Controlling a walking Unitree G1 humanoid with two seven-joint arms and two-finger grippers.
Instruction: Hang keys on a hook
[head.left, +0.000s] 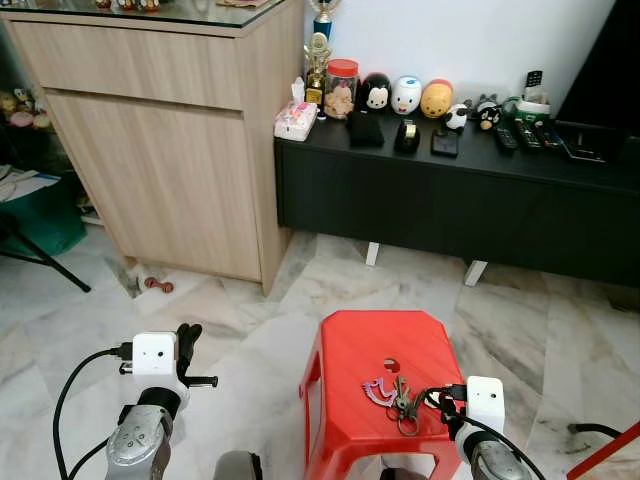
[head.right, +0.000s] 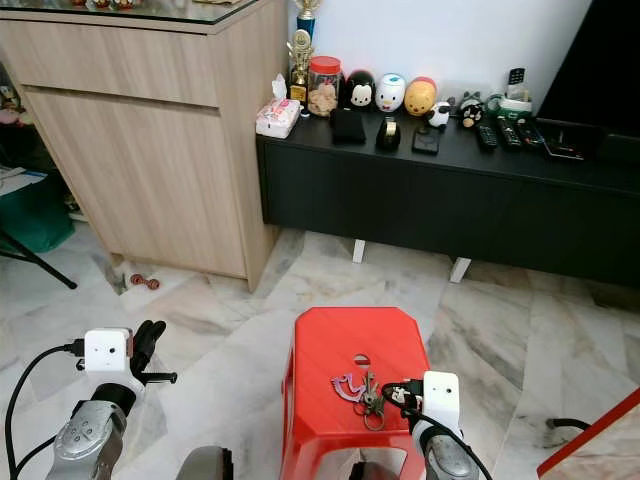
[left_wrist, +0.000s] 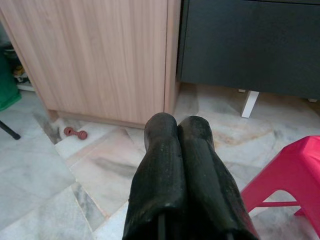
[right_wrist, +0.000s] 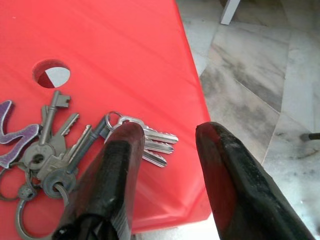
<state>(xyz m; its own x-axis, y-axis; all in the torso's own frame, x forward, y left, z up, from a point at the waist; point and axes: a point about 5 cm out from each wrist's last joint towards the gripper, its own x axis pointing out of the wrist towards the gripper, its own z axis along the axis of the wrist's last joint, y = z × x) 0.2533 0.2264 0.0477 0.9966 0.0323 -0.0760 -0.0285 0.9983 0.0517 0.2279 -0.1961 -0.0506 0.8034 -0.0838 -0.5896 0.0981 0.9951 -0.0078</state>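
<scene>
Key bunch (right_wrist: 60, 150) lies flat on top of the red plastic stool (head.left: 345, 400), lower centre of the head view, just below the stool's round hole (right_wrist: 51, 73). Purple-pink squiggle keychain (head.left: 379, 391) sits on the bunch's left side w/ a big split ring at the near end. No hook visible in any view, so the hang spot can't be placed yet.

Right claw (right_wrist: 170, 150) is spread open, low at the stool's right edge. In the wrist view one finger tip overlaps the silver keys at the edge of the bunch; the other hangs out past the stool rim over the marble floor (head.left: 560, 330). Nothing gripped yet.

Left claw (left_wrist: 178, 135) is clenched shut on nothing, held lower left of the head view, pointing toward the light wood cabinet (head.left: 160, 160) and the black TV console (head.left: 450, 200). A small red dumbbell-shaped toy (left_wrist: 75, 133) lies on the floor by the cabinet base.

Step in hand, as I judge it: grab the keys. To do it well: shift the right claw further in over the stool so both fingers straddle the bunch, not just the fanned silver keys, or they'll likely slide on slick plastic. Aim for the ring/cluster centre, come down till tips touch the seat, close firmly, lift straight up. Best to leave the big ring hanging free below the grip so it can drop over a hook later.
</scene>
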